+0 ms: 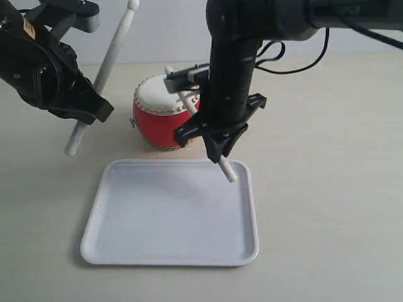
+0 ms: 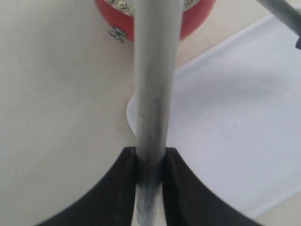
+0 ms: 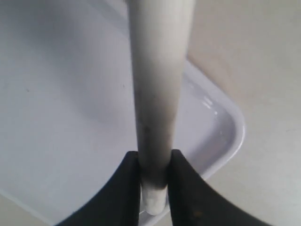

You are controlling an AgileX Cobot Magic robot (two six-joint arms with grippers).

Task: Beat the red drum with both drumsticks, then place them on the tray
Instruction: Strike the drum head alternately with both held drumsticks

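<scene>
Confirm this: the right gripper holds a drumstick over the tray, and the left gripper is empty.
Not quite. The left gripper is not empty: its jaws clamp a drumstick, as the left wrist view shows. The rest stands.

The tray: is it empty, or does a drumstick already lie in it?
Empty. The tray shows only bare floor; the left gripper clamps the left drumstick, the right gripper the right drumstick.
</scene>
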